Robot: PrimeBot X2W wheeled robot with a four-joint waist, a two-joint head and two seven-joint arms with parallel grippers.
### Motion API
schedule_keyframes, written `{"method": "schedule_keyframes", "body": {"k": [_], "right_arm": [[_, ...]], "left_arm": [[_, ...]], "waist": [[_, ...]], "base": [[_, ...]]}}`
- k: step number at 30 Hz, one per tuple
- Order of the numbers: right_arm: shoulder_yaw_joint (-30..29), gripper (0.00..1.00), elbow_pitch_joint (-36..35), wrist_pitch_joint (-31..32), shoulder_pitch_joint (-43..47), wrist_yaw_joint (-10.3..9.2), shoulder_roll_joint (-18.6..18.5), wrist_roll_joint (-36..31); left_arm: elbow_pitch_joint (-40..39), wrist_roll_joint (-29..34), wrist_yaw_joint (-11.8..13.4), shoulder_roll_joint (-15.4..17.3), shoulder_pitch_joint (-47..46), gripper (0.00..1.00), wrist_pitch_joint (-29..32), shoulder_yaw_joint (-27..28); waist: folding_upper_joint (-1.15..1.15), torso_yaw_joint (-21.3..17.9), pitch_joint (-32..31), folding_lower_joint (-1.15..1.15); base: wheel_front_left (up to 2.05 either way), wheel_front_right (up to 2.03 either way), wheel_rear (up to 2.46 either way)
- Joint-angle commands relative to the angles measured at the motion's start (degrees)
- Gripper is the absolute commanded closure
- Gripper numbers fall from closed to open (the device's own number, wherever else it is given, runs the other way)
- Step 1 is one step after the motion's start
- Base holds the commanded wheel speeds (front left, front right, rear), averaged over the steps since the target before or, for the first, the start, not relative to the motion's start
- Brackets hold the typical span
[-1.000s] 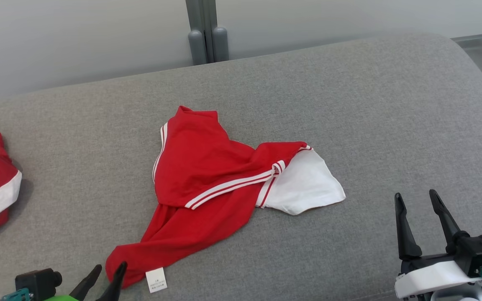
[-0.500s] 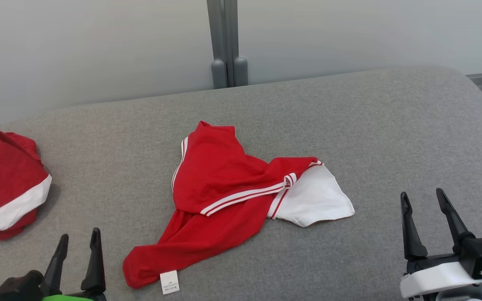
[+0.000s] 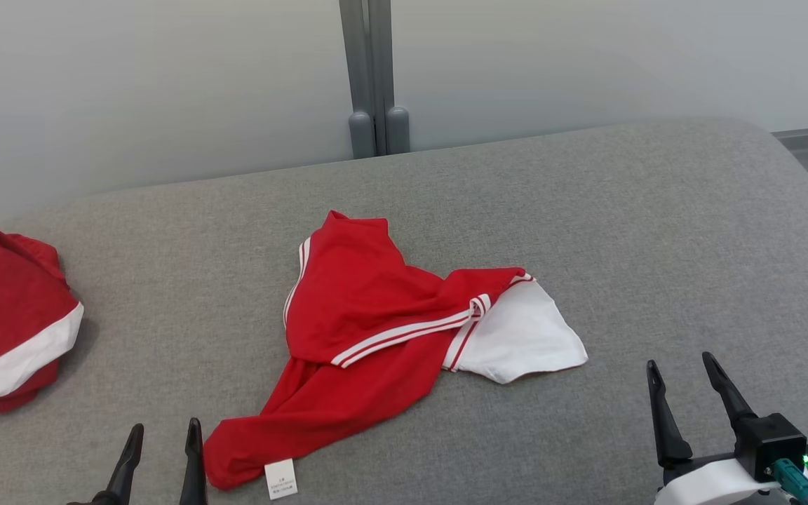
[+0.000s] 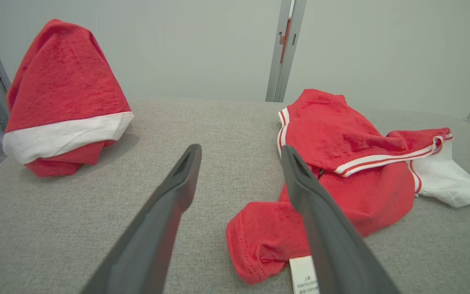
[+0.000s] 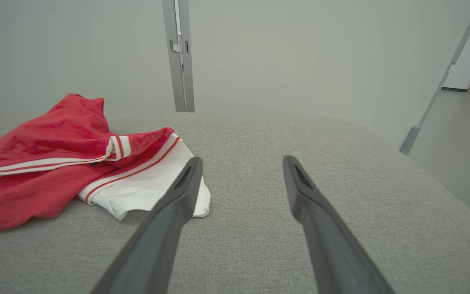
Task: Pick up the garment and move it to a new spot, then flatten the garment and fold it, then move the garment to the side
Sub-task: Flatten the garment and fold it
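**Both jaws spread and empty; garment lies just beside the left pair**

Left jaws are spread wide, holding nothing, low over the grey padded surface (image 3: 656, 231) at the near left. Right jaws are also spread and empty, at the near right.

From the left jaws the garment (image 3: 369, 315) starts just beside them, on their inner side and slightly ahead. Its near red end with the white label (image 3: 282, 479) is the closest bit. In the left wrist view that end (image 4: 267, 241) sits right by the inner finger. I cannot tell if they touch.

From the right jaws the white sleeve (image 3: 523, 337) is ahead and towards the middle, with bare surface between. In the right wrist view the sleeve (image 5: 145, 192) sits off to the side of the fingers.

The left arm is nearer, judging by that gap.

The garment is crumpled mid-surface. Its long axis runs diagonally from the near-left label end to the far-right. The white sleeve points right and a red edge points to the far side.

A second red-and-white garment (image 3: 4, 315) sits bunched at the far left, well apart.
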Motion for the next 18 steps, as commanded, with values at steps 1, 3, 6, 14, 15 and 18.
{"method": "schedule_keyframes", "body": {"k": [1,3,6,14,15,18], "right_arm": [[0.4,0.00,-0.3,-0.2,0.2,-0.10,-0.1,0.2],[0.7,0.00,-0.7,-0.2,0.2,-0.10,-0.1,0.3],[1.2,0.00,-1.2,-0.2,0.2,-0.10,-0.1,0.5],[1.6,0.00,-1.9,-0.2,-0.5,-0.10,-0.1,1.0],[1.6,0.00,-1.9,-0.2,-0.5,-0.10,-0.1,1.0],[1.8,0.00,-2.0,-0.2,-0.6,-0.10,-0.1,1.2]], "left_arm": [[0.0,0.3,-0.2,-0.2,0.6,0.00,-0.2,0.1],[-0.3,0.2,-0.2,-0.2,0.7,0.00,-0.2,-0.5],[-0.5,-0.2,-0.2,0.5,1.1,0.00,-0.2,-0.9],[-0.5,-0.9,-0.2,1.4,1.0,0.00,-0.2,-1.3],[-0.5,-0.9,-0.2,1.4,0.9,0.00,-0.2,-1.3],[-0.5,-1.0,-0.2,1.6,0.7,0.00,-0.2,-1.7]], "waist": [[0.00,-0.2,0.0,0.00],[0.00,-0.5,0.0,0.00],[0.00,-0.5,-0.1,0.00],[0.00,-0.2,0.1,0.00],[0.00,-0.1,0.1,0.00],[0.00,-0.1,0.3,0.00]], "base": [[0.00,0.00,0.00],[0.00,0.00,0.00],[0.00,0.00,0.00],[0.00,0.00,0.00],[0.00,0.00,0.00],[0.00,0.00,0.00]]}}
